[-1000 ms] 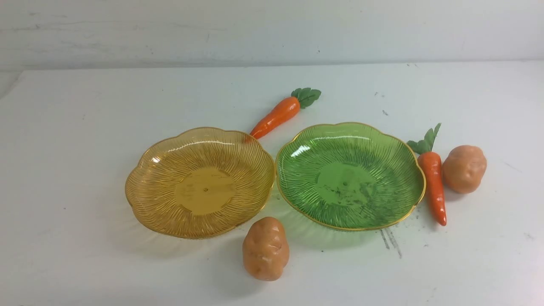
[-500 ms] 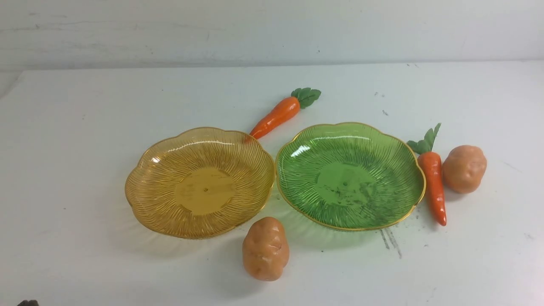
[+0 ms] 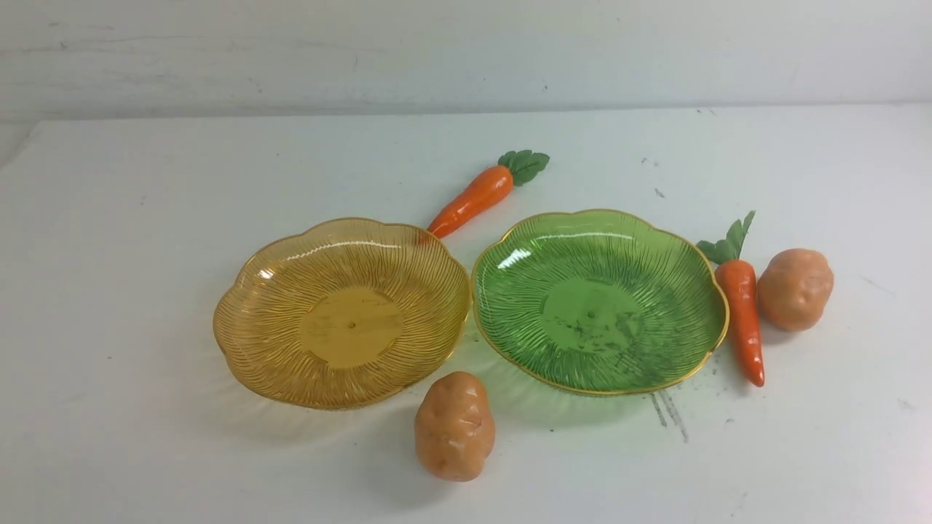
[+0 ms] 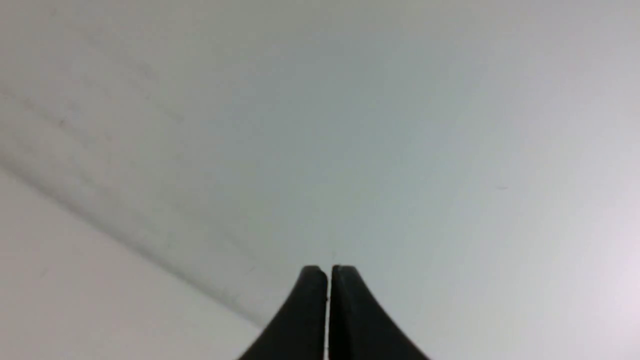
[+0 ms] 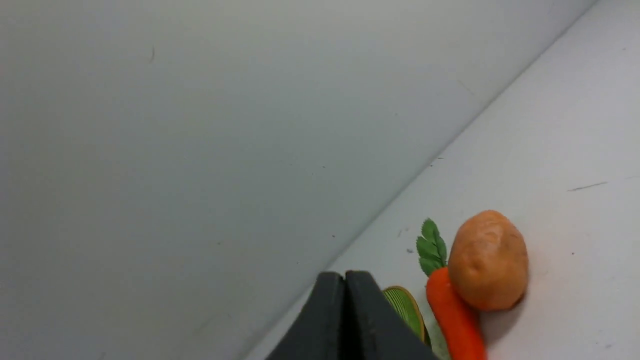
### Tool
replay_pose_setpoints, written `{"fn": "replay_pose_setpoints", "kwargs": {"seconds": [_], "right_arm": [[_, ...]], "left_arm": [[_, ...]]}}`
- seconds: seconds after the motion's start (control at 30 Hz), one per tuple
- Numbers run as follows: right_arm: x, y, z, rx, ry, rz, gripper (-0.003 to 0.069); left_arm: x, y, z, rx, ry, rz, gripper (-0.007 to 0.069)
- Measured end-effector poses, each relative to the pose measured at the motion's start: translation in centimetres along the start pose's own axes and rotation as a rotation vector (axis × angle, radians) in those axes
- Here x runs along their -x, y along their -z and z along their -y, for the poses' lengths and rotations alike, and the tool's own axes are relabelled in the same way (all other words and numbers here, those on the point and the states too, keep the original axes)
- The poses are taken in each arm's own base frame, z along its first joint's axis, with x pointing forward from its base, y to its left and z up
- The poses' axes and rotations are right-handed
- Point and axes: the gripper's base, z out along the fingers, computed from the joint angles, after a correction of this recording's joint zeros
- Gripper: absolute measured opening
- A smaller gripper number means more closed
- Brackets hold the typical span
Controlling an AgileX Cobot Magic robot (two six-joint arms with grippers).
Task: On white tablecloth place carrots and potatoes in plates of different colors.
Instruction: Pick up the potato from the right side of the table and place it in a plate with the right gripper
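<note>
Left gripper [image 4: 328, 270]: closed tip to tip, empty, over bare tablecloth [image 3: 131, 218], out of the front view. Right gripper [image 5: 345, 274]: likewise pressed shut, nothing held, raised near the right-hand cluster, also out of the front view.

Amber plate [image 3: 218, 327] and green plate [image 3: 724, 320] side by side in the middle of the tablecloth, rims touching or nearly so, both empty. Far carrot [image 3: 477, 195] behind the gap between the plates, tip at the amber rim. Right carrot [image 3: 743, 320] just beside the green rim, leaves away from the robot, tip toward it. Right potato [image 3: 795, 289] just right of that carrot, touching or nearly so. Front potato [image 3: 455, 426] on end in front of the gap between the plates.

Judged step: the very start, nothing sorted, first reach not begun. Next move probably for the right arm: open wide, drop over the right carrot or right potato, close across the narrow width. Tight spacing there, carrot wedged between rim and potato, so little room to straddle it; potato from its open outer side probably easier. One kind per plate: pick a colour now and keep to it.
</note>
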Motion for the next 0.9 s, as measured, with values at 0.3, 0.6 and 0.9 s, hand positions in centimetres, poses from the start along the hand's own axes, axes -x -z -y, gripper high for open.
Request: {"fn": "replay_pose_setpoints", "kwargs": {"seconds": [0.3, 0.6, 0.9], "right_arm": [[3.2, 0.4, -6.3, 0.121, 0.163, -0.091, -0.0015], [5.0, -9.0, -11.3, -0.229, 0.566, -0.904, -0.0015], [5.1, -24.1, -9.5, -0.529, 0.629, -1.072, -0.0006]], "left_arm": [[0.7, -6.6, 4.4, 0.111, -0.285, -1.053, -0.0003], [-2.6, -10.0, 2.0, 0.119, -0.385, -1.378, -0.0003], [-2.6, -10.2, 2.4, 0.054, -0.403, -1.369, -0.0003]]}}
